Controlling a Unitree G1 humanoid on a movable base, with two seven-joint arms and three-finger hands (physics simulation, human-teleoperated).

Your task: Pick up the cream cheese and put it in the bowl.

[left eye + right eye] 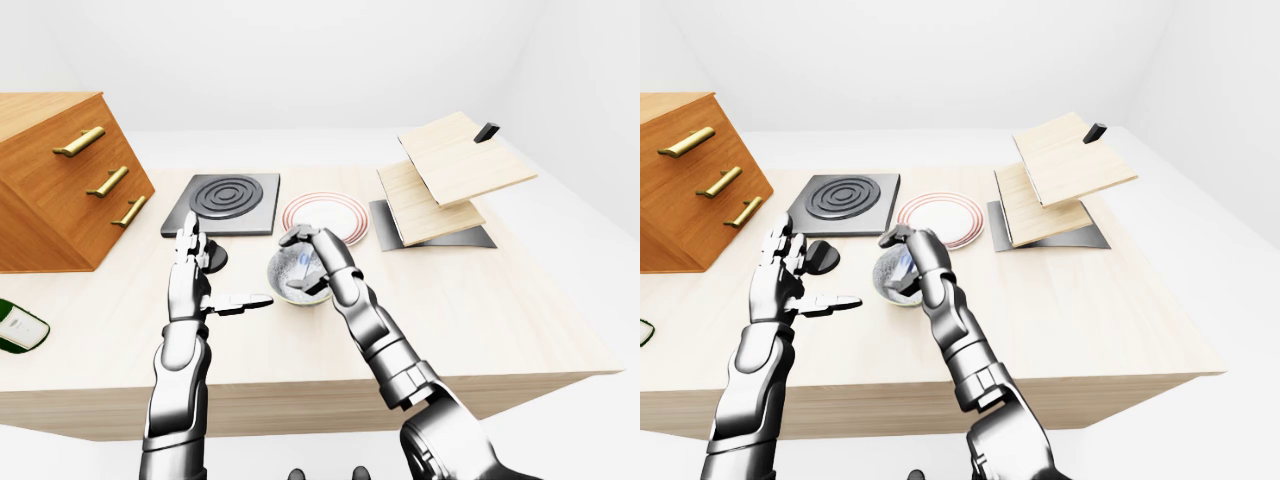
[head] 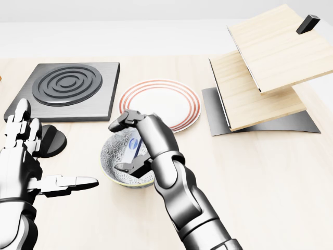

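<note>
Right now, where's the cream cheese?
In the head view it's low and centre, held in the right hand, over the bowl, just below the plate: cream cheese.

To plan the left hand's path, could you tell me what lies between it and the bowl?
Only bare table; the head view shows left hand and bowl apart.

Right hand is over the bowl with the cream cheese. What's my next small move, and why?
Probably open the fingers a little wider and lift the right hand straight up. The cream cheese is still held above the bowl, between the fingers, so only the release and retreat seem left. A straight lift should avoid nudging the bowl's rim. The left hand hovers open to the bowl's left, clear of it.
</note>
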